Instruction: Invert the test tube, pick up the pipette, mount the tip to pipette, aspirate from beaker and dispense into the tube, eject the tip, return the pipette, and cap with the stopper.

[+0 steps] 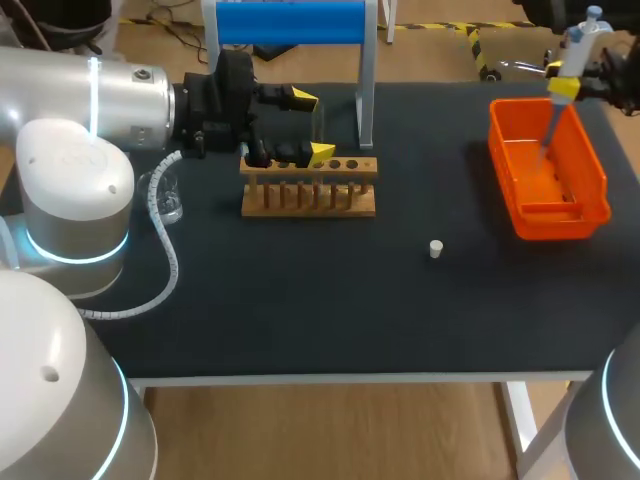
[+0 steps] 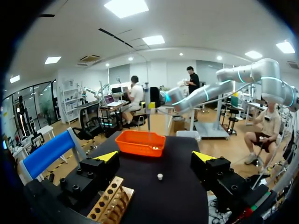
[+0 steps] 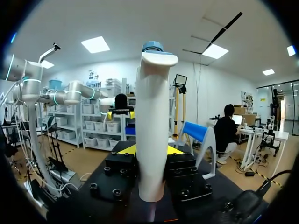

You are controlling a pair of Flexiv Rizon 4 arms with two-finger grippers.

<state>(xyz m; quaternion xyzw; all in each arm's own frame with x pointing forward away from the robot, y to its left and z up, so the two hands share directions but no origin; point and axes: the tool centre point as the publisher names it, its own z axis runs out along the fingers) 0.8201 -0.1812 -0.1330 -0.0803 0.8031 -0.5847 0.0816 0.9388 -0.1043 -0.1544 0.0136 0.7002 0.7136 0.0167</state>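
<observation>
My right gripper [image 1: 565, 85] is shut on the white pipette [image 1: 572, 50] and holds it upright over the orange bin [image 1: 590, 205]. The pipette's thin lower end reaches down into the bin. In the right wrist view the pipette body [image 3: 152, 135] stands between the fingers of the right gripper [image 3: 150, 151]. My left gripper [image 1: 312, 125] hangs open over the back of the wooden tube rack [image 1: 310, 190]. Nothing is held between the fingers of the left gripper [image 2: 156, 158]. A faint clear tube [image 1: 318, 125] seems to stand there. The small white stopper [image 1: 436, 248] lies on the black mat.
A clear beaker [image 1: 170, 200] stands left of the rack, beside my left arm. The blue-topped pipette stand [image 1: 290, 22] rises behind the rack. From the left wrist, the rack [image 2: 110, 205], stopper [image 2: 160, 176], bin [image 2: 140, 142] and pipette [image 2: 148, 109] lie ahead.
</observation>
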